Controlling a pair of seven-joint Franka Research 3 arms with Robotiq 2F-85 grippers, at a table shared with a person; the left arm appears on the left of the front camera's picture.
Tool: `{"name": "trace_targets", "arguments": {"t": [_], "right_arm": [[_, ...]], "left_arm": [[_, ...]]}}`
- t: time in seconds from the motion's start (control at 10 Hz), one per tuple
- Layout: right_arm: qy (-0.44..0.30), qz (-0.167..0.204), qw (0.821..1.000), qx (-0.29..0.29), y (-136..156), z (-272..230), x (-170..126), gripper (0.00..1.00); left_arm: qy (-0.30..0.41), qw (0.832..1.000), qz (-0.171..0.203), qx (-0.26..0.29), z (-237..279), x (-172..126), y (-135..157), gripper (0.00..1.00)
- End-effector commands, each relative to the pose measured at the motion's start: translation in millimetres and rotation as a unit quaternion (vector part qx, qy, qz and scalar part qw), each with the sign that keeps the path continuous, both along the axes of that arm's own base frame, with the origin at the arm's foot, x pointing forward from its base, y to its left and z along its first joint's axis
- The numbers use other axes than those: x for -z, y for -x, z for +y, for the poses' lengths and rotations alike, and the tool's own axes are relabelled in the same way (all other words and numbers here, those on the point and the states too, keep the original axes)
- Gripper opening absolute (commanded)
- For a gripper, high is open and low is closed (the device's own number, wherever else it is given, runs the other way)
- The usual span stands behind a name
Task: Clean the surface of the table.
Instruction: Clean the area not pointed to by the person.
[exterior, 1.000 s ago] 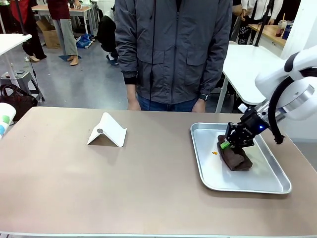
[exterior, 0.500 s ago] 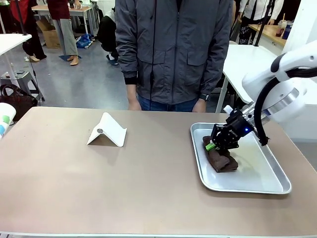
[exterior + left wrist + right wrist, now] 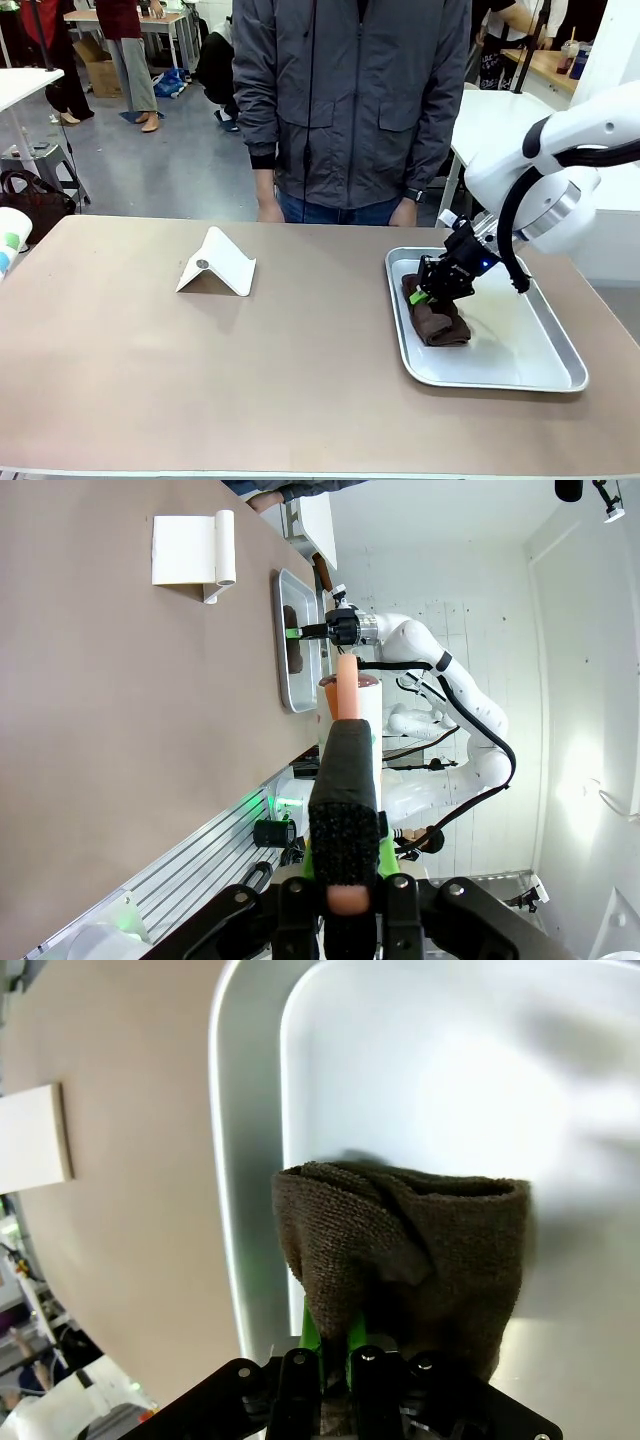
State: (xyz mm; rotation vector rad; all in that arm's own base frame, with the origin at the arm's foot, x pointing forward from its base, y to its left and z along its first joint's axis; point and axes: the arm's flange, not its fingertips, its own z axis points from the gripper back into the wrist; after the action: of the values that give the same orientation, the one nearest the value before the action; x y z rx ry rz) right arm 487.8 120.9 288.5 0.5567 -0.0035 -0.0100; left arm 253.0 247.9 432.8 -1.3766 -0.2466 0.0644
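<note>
My right gripper (image 3: 420, 297) is shut on a dark brown cloth (image 3: 440, 322) that lies in a silver tray (image 3: 500, 381) at the right of the tan table (image 3: 250, 370). The right wrist view has the cloth (image 3: 400, 1250) bunched in front of the right gripper (image 3: 335, 1338), close to the tray's left wall (image 3: 250, 1160). In the left wrist view my left gripper (image 3: 346, 730) is shut and held off the table (image 3: 100, 730), with a peach strip between its fingers. The tray (image 3: 283, 610) and the cloth (image 3: 292, 655) lie far ahead of it.
A white folded stand (image 3: 217, 263) sits on the table's far left half. A person in a grey jacket (image 3: 350, 100) stands at the far edge, hands at the sides. A paper cup (image 3: 8, 235) shows at the left border.
My right gripper has moved left across the tray, dragging the cloth from the tray's middle towards its left wall.
</note>
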Motion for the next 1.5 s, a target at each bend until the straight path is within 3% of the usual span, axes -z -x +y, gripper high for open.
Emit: {"name": "trace_targets", "arguments": {"t": [0.0, 0.6, 0.9, 1.1, 1.4], "right_arm": [[0.075, -0.020, 0.997, 0.023, -0.4, -18.6, 9.5, 0.10], [0.084, -0.021, 0.994, 0.074, 11.2, -100.3, -10.1, 0.10], [0.055, -0.030, 0.993, 0.105, 25.0, -146.1, -22.3, 0.10], [-0.002, -0.037, 0.994, 0.100, 29.9, -157.8, -29.8, 0.10], [-0.031, -0.046, 0.994, 0.099, 21.7, -151.7, -22.5, 0.10]], "left_arm": [[0.001, 1.000, -0.003, 0.001, -1.0, -2.2, 1.2, 0.22], [0.001, 1.000, -0.003, 0.001, -1.0, -2.2, 1.2, 0.22], [0.001, 1.000, -0.003, 0.001, -1.0, -2.2, 1.2, 0.22], [0.001, 1.000, -0.003, 0.001, -1.0, -2.2, 1.2, 0.22], [0.001, 1.000, -0.003, 0.001, -1.0, -2.2, 1.2, 0.22]]}}
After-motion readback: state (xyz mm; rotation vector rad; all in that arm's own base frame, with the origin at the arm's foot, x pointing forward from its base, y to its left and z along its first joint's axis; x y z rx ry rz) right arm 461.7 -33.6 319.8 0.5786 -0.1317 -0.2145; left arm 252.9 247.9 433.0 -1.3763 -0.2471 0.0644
